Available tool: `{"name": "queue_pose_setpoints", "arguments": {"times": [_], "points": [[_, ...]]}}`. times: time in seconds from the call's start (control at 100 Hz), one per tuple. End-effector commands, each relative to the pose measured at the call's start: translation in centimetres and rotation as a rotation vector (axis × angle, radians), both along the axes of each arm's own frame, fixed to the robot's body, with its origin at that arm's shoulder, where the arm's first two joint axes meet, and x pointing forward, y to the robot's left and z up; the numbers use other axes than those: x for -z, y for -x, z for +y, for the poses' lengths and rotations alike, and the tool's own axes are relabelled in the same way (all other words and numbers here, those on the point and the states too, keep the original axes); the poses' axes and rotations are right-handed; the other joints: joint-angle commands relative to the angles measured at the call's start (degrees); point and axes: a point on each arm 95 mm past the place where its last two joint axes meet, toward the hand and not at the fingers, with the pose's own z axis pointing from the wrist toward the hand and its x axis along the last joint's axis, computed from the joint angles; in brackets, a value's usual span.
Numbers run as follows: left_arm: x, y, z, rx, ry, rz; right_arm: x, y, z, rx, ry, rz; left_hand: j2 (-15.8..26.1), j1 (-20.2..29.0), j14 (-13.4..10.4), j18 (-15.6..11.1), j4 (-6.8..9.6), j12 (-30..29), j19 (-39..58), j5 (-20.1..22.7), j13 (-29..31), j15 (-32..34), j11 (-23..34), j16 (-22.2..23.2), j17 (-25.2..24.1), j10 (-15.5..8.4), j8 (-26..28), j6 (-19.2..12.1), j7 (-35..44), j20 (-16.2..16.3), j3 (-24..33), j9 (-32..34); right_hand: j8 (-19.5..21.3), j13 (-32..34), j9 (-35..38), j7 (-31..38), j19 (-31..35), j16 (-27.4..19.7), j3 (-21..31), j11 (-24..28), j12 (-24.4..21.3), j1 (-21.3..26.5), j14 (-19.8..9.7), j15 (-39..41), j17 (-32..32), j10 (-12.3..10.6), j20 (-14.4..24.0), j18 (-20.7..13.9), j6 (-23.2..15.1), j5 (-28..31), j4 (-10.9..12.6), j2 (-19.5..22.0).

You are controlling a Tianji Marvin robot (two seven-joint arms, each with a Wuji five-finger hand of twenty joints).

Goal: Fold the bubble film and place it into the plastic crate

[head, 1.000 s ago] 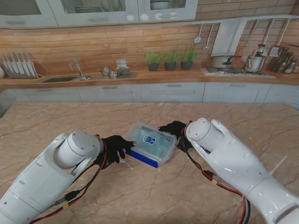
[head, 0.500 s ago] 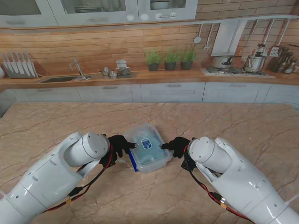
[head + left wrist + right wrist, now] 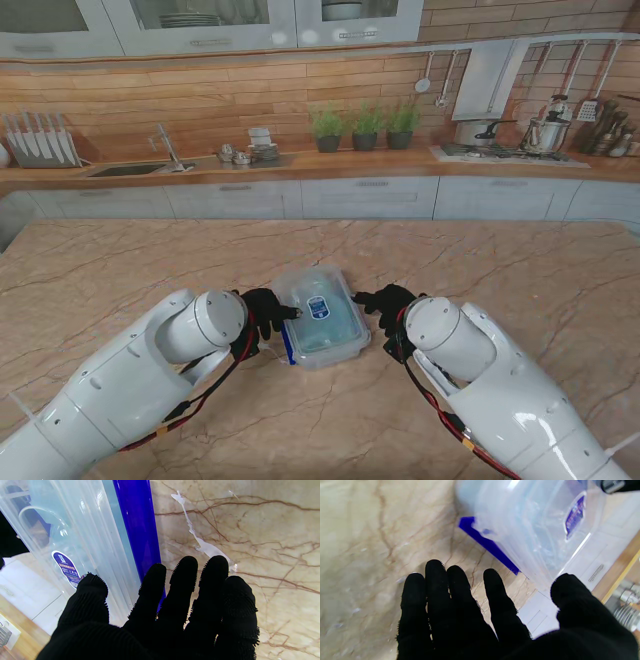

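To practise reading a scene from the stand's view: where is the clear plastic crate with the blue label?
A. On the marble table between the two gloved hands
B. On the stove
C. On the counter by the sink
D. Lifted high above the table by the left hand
A: the plastic crate rests on the marble table, with the left hand and right hand flanking it.
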Motion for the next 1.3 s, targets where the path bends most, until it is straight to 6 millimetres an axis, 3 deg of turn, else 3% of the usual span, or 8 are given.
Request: {"name": "queue_pose_setpoints", "arguments": {"times": [0.0,0.15,0.31,0.52,0.64,0.77,1.07,1.29], "points": [[0.4,0.4,-0.9,0.014,0.017,0.026,-0.3,-0.7,1.0,0.01,-0.022,0.001,-1.84,2.66,0.21,-0.27,1.85,0.78,3.46,1.83,2.41,1.88,2.03,0.84,1.26,-0.1,0.5,-3.49,2.66,1.38,1.66,2.51,0.55,1.03,-1.35,-1.75,5.83,-0.08,-0.3,1.54,0.73,0.84,2.13,1.46,-0.83,2.4,-2.33,0.03,1.65,-0.96,1.11,-0.4],[0.8,0.5,-1.0,0.011,0.035,0.05,0.3,-1.8,1.7,0.066,-0.059,0.052,-0.33,2.36,0.3,-0.26,1.69,0.79,4.07,2.38,3.04,2.26,2.2,0.74,1.91,-0.24,-0.14,-3.51,3.87,1.41,2.69,3.31,-0.44,4.28,-3.4,-4.25,8.19,-5.02,-0.21,0.31,0.16,1.28,2.74,-4.97,2.08,3.38,-6.64,2.08,2.33,-2.82,0.99,-0.92],[1.1,0.6,-0.8,-0.008,0.058,0.062,1.3,-2.6,2.4,0.107,-0.091,0.118,1.2,1.47,0.76,0.03,1.44,0.67,3.8,2.37,2.42,2.14,1.91,0.58,1.49,0.27,-0.25,-2.98,3.62,1.26,2.2,2.96,-0.5,6.0,-6.17,-5.52,7.16,-8.6,-0.26,-3.11,-1.2,1.39,4.21,-9.42,4.2,2.34,-10.67,5.54,-1.97,-7.18,0.88,-0.96],[1.4,0.7,-0.7,-0.013,0.077,0.077,2.4,-2.8,3.8,0.141,-0.171,0.23,2.41,1.32,1.16,0.17,1.27,0.6,3.61,2.34,1.98,2.07,1.74,0.44,1.28,0.42,-0.02,-2.82,2.98,1.2,1.26,2.64,0.34,3.62,-13.1,-2.5,7.42,-7.95,-0.36,-6.62,-2.53,0.41,8.06,-8.83,4.64,-0.72,-12.32,11.23,-7.29,-17.09,0.86,-0.53],[1.5,0.8,-0.8,-0.009,0.088,0.084,3.0,-2.8,4.5,0.172,-0.199,0.27,2.91,1.37,1.27,0.42,1.23,0.58,3.48,2.37,1.94,2.12,1.69,0.39,1.17,0.54,0.11,-2.79,2.84,1.2,0.73,2.57,0.25,4.09,-18.46,0.81,8.23,-7.11,0.22,-7.64,-3.01,0.2,8.48,-7.04,5.46,-1.45,-12.74,11.83,-8.4,-22.44,1.0,-1.31],[1.5,0.8,-0.8,-0.006,0.095,0.093,3.3,-3.0,4.7,0.252,-0.218,0.268,3.32,1.5,1.41,0.36,1.19,0.51,3.16,2.06,1.29,1.86,1.43,0.28,0.69,0.77,0.04,-2.61,2.23,1.13,0.11,2.02,-3.14,8.81,-22.03,5.01,12.93,-2.31,1.32,-5.73,-2.8,1.98,6.49,3.59,7.47,0.36,-12.32,10.35,-7.28,-24.47,0.4,-3.21],[1.4,0.7,-0.7,-0.008,0.091,0.096,3.9,-2.8,3.3,0.298,-0.144,0.237,4.01,1.82,1.59,0.41,1.19,0.44,2.61,1.77,0.57,1.54,1.11,0.16,0.02,0.87,0.07,-2.55,1.53,1.08,-1.0,1.4,-7.46,12.51,-24.14,6.11,28.37,6.55,2.67,-2.87,-2.27,1.5,-3.06,28.7,9.76,1.64,-4.57,2.02,-6.65,-26.98,0.0,-4.62],[1.6,0.7,-0.8,-0.008,0.093,0.111,4.4,-2.6,2.8,0.304,-0.101,0.216,4.76,2.05,1.81,0.64,1.18,0.29,2.08,1.54,-0.19,1.08,0.64,0.04,-0.61,1.09,-0.08,-2.35,0.77,1.03,-1.58,0.78,-9.64,15.74,-22.88,6.41,30.65,8.53,4.45,-0.91,-1.54,1.29,-3.76,38.56,10.47,2.3,-4.2,-0.59,-5.35,-28.04,-0.1,-7.92]]}}
